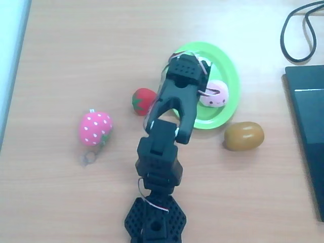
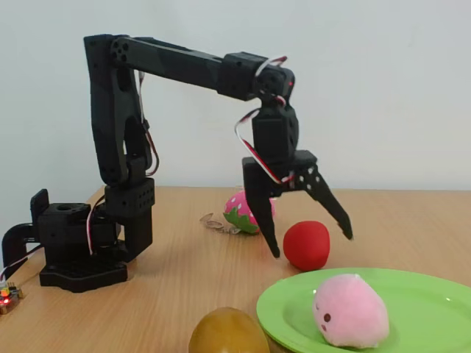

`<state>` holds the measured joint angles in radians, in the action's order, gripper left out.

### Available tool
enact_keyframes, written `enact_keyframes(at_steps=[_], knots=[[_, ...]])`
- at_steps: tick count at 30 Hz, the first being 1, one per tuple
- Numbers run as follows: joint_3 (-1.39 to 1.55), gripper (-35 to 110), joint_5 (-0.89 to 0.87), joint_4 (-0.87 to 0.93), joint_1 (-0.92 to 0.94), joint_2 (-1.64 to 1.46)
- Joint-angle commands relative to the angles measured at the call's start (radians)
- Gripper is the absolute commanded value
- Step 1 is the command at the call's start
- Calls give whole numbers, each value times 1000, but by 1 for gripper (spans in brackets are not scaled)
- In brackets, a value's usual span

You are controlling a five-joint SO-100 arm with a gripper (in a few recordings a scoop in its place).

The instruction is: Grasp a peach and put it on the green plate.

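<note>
The pale pink peach (image 1: 216,93) (image 2: 349,309) with a tiny face lies on the lime-green oval plate (image 1: 229,67) (image 2: 419,301), toward its right half in the overhead view. My black gripper (image 2: 309,246) hangs open above the table, fingers spread wide and pointing down, with nothing between them. In the fixed view it is above and behind the plate's left end, apart from the peach. From overhead the gripper's body (image 1: 182,83) covers the plate's left part and the fingertips are hidden.
A red tomato (image 1: 143,100) (image 2: 306,244) sits just left of the plate, close to the fingers. A hot-pink dotted strawberry (image 1: 94,128) (image 2: 245,209) with a keyring lies farther left. A brown-yellow fruit (image 1: 244,135) (image 2: 229,332) rests by the plate. A dark device (image 1: 309,126) and cable lie at the right.
</note>
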<state>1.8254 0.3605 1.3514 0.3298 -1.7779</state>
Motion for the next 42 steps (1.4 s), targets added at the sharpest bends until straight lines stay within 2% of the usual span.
enact_keyframes(at_steps=[1,4,8,9,16,25,42], knots=[[106,42,-46,-29,-35,-169],[178,33,-100,-60,-83,-276],[238,-1,-201,-95,-143,-396],[249,-4,-235,-104,-155,-419],[334,-8,-362,-238,-218,-552],[646,-8,-385,-443,-279,-816],[1094,-8,-305,-440,-279,-1276]])
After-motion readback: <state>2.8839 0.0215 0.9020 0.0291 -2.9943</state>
